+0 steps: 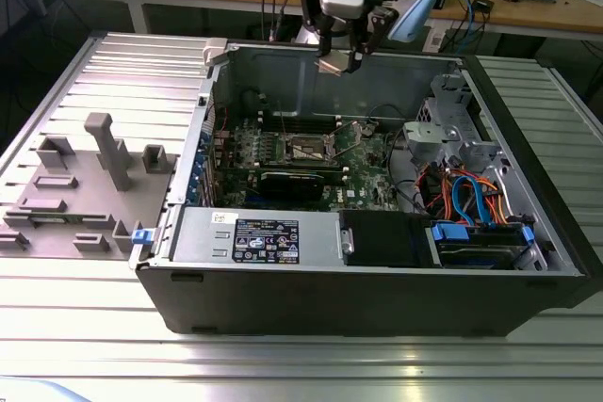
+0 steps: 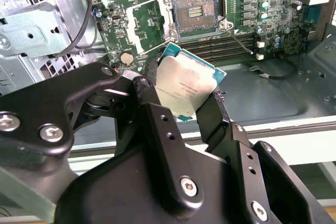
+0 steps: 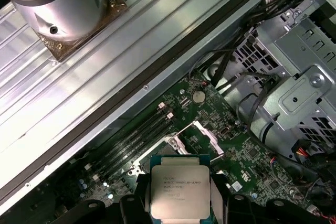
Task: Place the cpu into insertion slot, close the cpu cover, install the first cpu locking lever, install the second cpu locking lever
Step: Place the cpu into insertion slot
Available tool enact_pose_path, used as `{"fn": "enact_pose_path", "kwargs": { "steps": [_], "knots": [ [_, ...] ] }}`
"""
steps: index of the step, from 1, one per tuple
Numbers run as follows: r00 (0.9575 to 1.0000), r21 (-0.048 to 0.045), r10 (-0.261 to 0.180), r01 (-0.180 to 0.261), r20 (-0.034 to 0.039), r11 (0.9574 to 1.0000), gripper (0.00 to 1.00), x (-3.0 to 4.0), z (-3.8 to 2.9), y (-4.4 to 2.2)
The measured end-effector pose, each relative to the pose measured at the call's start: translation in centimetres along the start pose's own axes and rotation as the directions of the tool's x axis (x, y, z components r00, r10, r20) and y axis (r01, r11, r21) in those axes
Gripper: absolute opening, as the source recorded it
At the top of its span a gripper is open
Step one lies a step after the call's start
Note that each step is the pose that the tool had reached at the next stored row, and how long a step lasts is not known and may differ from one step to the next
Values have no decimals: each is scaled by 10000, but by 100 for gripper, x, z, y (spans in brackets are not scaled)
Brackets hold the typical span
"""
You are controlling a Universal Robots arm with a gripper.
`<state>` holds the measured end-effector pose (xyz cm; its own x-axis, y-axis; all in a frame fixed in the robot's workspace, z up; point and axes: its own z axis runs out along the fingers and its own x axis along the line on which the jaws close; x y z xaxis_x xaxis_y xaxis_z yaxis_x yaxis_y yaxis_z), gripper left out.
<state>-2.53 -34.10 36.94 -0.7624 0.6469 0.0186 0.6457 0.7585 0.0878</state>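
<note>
The small, flat, silver-topped square cpu (image 2: 185, 86) was held clamped by the black gripper (image 1: 342, 54), above the bare, silver-rimmed dark insertion slot (image 2: 194, 11) in the green circuit board (image 2: 131, 22).

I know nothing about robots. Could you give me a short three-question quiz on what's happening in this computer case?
1. What holds the cpu? A) a person's fingers B) the hand C) nothing
2. Fill in: the slot sits in a ____ board.
3. True or false: the cpu already lies in the slot.
Key: 1 B; 2 green; 3 false.
</note>
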Motion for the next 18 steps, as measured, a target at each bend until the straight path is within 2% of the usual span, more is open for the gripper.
{"fn": "enact_pose_path", "kwargs": {
  "steps": [9,18],
  "knots": [
    [9988,1,483,-483,52,9988,54,0,2,0],
    [9953,-6,965,-965,98,9953,54,0,4,0]
  ]
}}
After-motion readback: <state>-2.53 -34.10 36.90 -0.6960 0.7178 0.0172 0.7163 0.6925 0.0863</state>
